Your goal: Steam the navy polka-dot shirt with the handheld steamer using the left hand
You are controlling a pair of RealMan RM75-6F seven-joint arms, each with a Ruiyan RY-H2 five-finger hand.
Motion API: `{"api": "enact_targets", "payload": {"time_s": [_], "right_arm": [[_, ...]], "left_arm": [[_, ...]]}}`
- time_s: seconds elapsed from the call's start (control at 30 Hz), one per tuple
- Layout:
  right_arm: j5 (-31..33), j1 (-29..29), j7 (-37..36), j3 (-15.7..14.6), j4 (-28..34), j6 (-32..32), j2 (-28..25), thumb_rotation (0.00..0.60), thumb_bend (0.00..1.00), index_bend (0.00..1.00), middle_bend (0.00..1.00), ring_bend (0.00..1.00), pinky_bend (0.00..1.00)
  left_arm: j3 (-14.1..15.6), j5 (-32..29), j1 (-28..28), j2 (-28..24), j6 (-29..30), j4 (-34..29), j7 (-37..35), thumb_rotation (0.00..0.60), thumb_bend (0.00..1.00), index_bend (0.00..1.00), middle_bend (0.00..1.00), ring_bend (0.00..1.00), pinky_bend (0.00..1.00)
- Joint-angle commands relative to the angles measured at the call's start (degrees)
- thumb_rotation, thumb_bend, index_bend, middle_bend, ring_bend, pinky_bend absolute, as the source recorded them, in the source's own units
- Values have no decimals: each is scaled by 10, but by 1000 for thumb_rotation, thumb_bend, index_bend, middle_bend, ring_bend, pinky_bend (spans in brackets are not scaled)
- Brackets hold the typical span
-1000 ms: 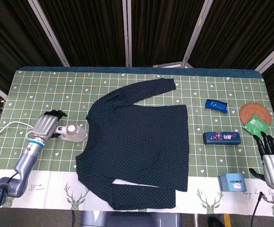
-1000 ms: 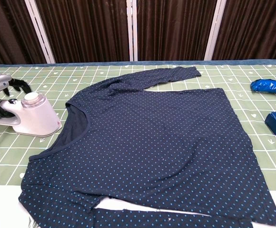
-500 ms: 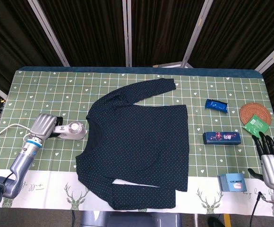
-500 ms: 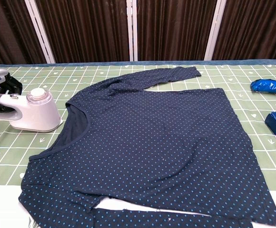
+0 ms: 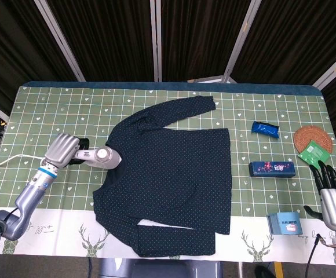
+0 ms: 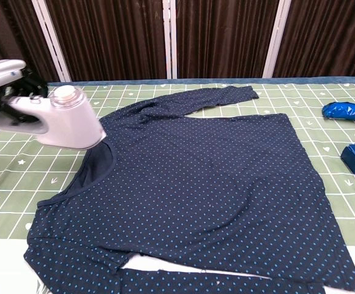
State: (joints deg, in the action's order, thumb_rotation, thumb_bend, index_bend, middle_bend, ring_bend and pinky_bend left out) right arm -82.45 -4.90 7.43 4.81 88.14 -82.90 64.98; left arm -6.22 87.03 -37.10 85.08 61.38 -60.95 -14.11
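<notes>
The navy polka-dot shirt (image 5: 171, 174) (image 6: 208, 190) lies flat in the middle of the table, neckline to the left, sleeves toward the far and near edges. My left hand (image 5: 62, 149) (image 6: 6, 82) grips the handle of the white handheld steamer (image 5: 103, 156) (image 6: 67, 119). The steamer is lifted off the table, its head over the shirt's neckline. A white cord trails left from it. My right hand (image 5: 333, 197) hangs open at the table's right front, holding nothing.
On the right stand a blue packet (image 5: 265, 129), a dark blue box (image 5: 272, 168), a light blue box (image 5: 285, 222), and a woven coaster (image 5: 313, 139) with a green sachet (image 5: 314, 153). The checked green cloth (image 5: 52, 110) covers the table.
My left hand has raised the steamer from the table and carried it right, from beside the shirt to over its neckline. The right hand has stayed still.
</notes>
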Motion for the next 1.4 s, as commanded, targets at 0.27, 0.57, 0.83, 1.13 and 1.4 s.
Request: {"api": "enact_targets", "payload": {"time_s": [0.27, 0.57, 0.83, 1.13, 1.4], "right_arm": [[15, 0, -8, 6, -1, 5, -3, 600, 0, 0, 0, 0, 0], [21, -4, -10, 5, -7, 16, -1, 600, 0, 0, 0, 0, 0], [27, -5, -15, 7, -11, 19, -1, 600, 0, 0, 0, 0, 0], [25, -4, -19, 6, -11, 17, -2, 600, 0, 0, 0, 0, 0], [24, -2, -20, 6, -10, 14, -3, 600, 0, 0, 0, 0, 0]], "left_arm": [[-40, -35, -73, 44, -67, -41, 74, 600, 566, 918, 849, 768, 973], [-42, -55, -106, 123, -97, -11, 85, 600, 567, 918, 849, 768, 973], [-27, -41, -119, 170, -91, -14, 101, 600, 568, 918, 849, 768, 973], [-11, -28, -117, 192, -71, -28, 124, 600, 568, 918, 849, 768, 973], [-1, -26, -113, 204, -67, -21, 126, 600, 567, 918, 849, 769, 973]]}}
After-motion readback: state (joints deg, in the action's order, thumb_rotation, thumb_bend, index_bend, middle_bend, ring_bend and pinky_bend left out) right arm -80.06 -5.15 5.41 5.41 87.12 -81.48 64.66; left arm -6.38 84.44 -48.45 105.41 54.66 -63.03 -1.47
